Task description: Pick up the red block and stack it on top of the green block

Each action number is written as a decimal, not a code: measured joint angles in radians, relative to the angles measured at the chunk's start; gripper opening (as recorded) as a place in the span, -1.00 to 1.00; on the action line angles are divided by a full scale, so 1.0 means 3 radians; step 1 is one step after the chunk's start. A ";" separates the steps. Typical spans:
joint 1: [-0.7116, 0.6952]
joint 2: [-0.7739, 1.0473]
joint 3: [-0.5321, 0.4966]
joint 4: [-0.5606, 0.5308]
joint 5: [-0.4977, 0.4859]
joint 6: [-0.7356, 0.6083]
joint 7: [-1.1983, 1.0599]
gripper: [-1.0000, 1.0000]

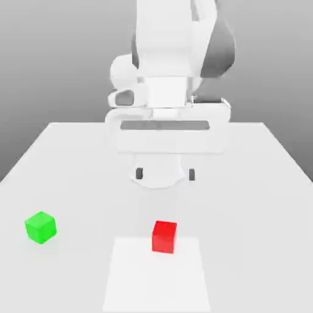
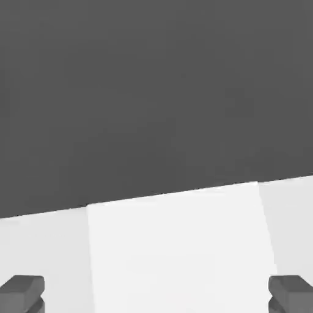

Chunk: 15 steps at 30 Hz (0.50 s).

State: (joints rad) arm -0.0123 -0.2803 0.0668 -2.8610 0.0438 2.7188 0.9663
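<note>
- The gripper [image 1: 165,175] is held above the counter [image 1: 73,171], jaws spread wide, nothing gripped or touched.
- The red block [image 1: 164,236] is seated on the counter, nearer the camera than the gripper.
- The green block [image 1: 40,227] is located well apart, toward the exterior view's left of the red block.

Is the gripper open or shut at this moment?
Open. In the hand view the two fingers stand far apart at opposite sides, with nothing between them; the gripper holds no block.

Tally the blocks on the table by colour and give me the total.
Red block: 1
Green block: 1
Total: 2 blocks, both sitting on the white table.
</note>
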 joint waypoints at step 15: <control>0.0133 0.1525 -0.0169 -0.0161 -0.0303 0.1230 0.0355 -1.00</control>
State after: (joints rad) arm 0.0275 0.1773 0.0161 -2.9094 -0.0472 3.0877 1.0727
